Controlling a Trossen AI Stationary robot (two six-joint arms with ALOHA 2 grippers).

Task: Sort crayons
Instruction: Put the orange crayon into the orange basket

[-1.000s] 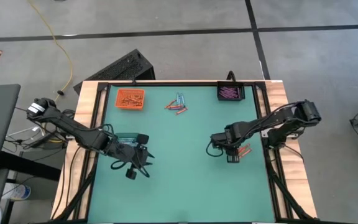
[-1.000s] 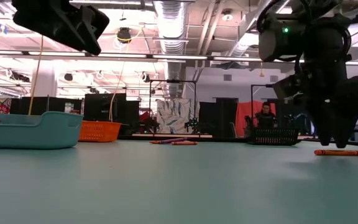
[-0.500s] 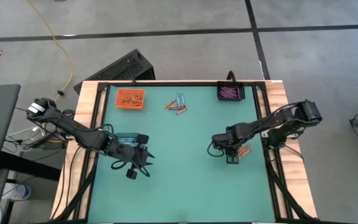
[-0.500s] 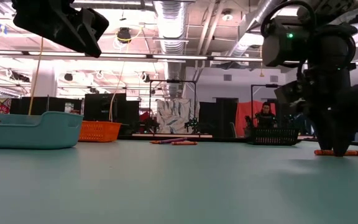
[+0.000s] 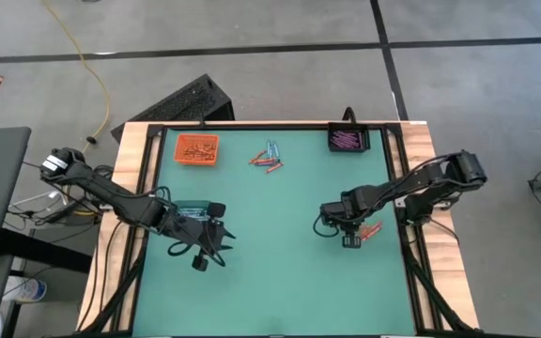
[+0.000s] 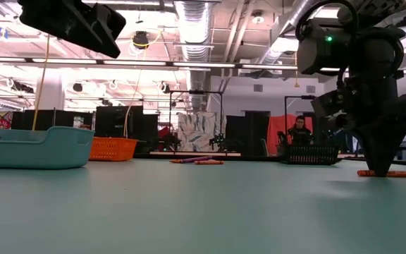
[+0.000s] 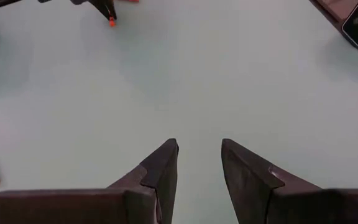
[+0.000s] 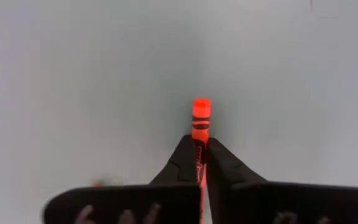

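Right pincer (image 8: 200,155) clamped on an orange-red crayon (image 8: 201,119), low at the surface (image 5: 280,282). Left pincer (image 7: 199,155) hovers, slightly parted, holding nothing.

orange crayon (image 8: 200,134) mostly hidden (between fingers)

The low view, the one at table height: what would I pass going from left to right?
Teal tray → orange tray → loose crayons → black tray → right gripper, closed on an orange crayon.
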